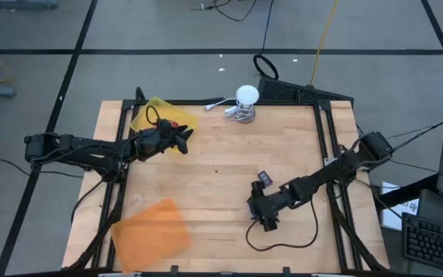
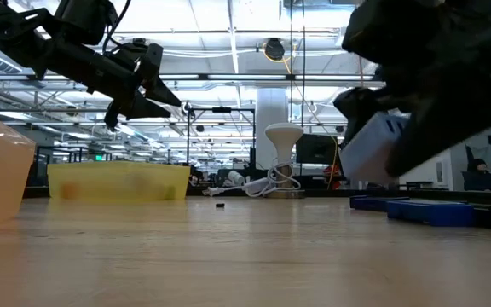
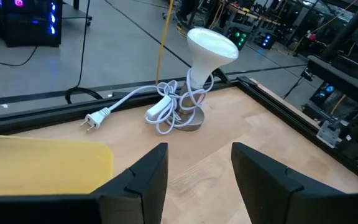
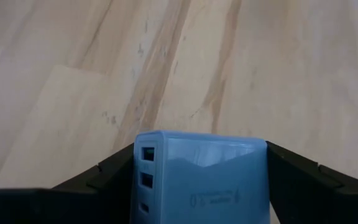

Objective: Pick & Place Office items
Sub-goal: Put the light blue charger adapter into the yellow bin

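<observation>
Item: my right gripper (image 4: 197, 171), low over the table (image 1: 221, 173) toward its near right part; fingers set either side of a blue charger block (image 4: 199, 177) with a column of ports on its face; the block fills the gap between the fingers, both sides meeting or nearly meeting it; whether full pressure is on, I cannot tell; in the low view the block (image 2: 380, 147) hangs above the wood, so I judge it carried.

Item: my left gripper (image 3: 197, 180), raised near the yellow tray (image 1: 164, 115) at the far left; fingers partly apart, nothing between them.

Item: orange tray (image 1: 152, 231), near left corner; a small dark piece (image 1: 264, 178) on the wood just beside my right gripper; a tiny dark piece (image 2: 220, 204) mid-table in the low view; a white lamp (image 1: 246, 96) with coiled cable at the far edge, not stock for sorting.

Handling note, as judgement: the block is smooth-sided and broad, so it could twist or slip; firm the squeeze first; keep it level; travel at height across the table, clear of the loose dark piece; lower inside a tray's wall before letting go; which tray takes it, the scene does not say.
</observation>
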Controlling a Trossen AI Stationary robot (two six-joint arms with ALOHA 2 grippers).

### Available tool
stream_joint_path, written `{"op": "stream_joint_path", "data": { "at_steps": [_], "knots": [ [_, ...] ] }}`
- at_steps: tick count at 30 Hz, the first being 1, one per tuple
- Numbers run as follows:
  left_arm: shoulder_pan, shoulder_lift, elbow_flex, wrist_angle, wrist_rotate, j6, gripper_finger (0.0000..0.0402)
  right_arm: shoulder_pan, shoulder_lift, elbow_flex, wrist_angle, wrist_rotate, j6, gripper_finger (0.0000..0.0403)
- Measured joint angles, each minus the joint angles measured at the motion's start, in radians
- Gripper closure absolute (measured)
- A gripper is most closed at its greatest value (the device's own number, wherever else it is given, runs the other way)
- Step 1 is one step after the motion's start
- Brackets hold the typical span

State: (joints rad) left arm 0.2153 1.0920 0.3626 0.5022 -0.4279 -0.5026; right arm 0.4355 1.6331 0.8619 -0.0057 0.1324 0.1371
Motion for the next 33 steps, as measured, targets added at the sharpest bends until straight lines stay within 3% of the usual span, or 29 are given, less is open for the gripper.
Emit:
{"op": "stream_joint_path", "data": {
  "at_steps": [4, 12, 26, 33],
  "knots": [
    [0.0, 0.0, 0.0, 0.001, 0.017, -0.004, 0.023, -0.009, -0.055, 0.0, -0.028, 0.001, -0.022, 0.0128],
    [-0.028, 0.0, 0.0, 0.059, 0.182, -0.004, 0.0253, -0.018, -0.172, -0.001, -0.027, 0.002, -0.078, 0.013],
    [-0.136, 0.008, 0.0, 0.101, 0.216, 0.022, 0.0274, -0.116, -0.23, -0.026, -0.022, 0.004, -0.184, 0.013],
    [-0.195, 0.117, 0.001, 0.245, 0.262, -0.055, 0.0275, -0.131, -0.23, -0.03, -0.018, 0.14, -0.257, 0.013]
  ]
}}
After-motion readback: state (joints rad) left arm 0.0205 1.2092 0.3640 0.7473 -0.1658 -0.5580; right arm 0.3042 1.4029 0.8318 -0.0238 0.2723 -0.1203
